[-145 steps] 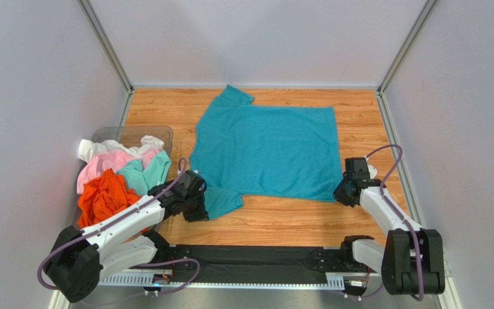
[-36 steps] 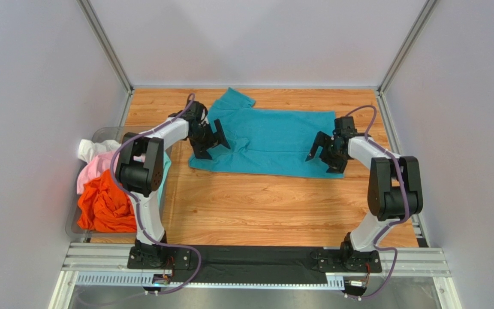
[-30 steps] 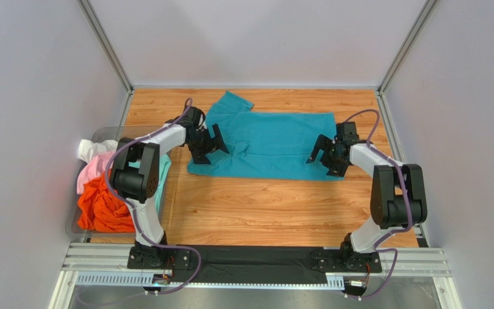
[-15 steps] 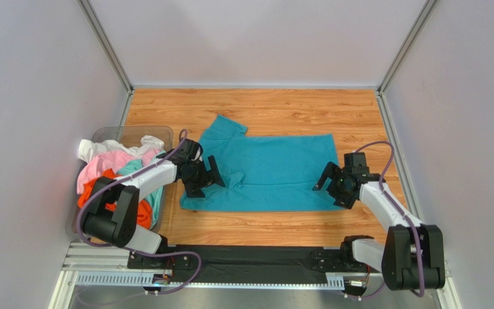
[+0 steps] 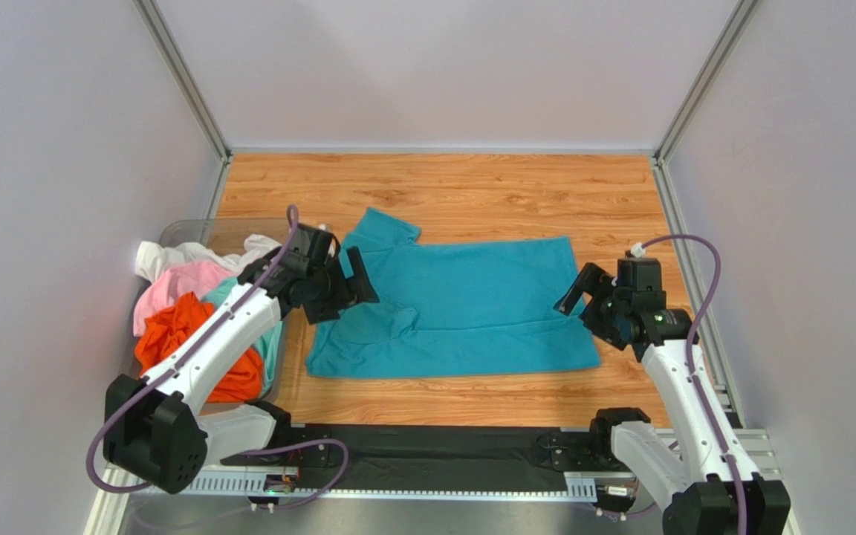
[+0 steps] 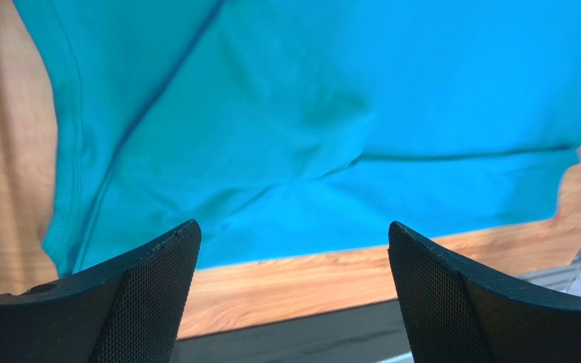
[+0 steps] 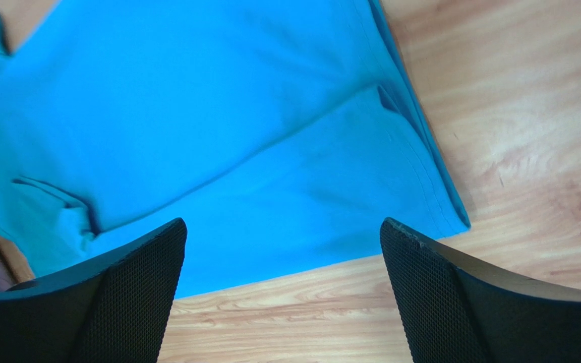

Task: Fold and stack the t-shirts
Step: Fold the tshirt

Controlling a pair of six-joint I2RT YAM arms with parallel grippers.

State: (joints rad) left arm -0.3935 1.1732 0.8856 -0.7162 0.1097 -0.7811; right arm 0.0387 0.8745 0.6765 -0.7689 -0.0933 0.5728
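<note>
Mid-frame, the folded teal shirt (image 5: 455, 307) lies between the left gripper (image 5: 345, 282) and right gripper (image 5: 580, 301), both spread wide, holding nothing.

I can read nothing in any of my three views: no word, number, brand mark or sign shows clearly enough to make out (the teal t-shirt (image 5: 455, 307) shows only plain cloth wherever I see it).
</note>
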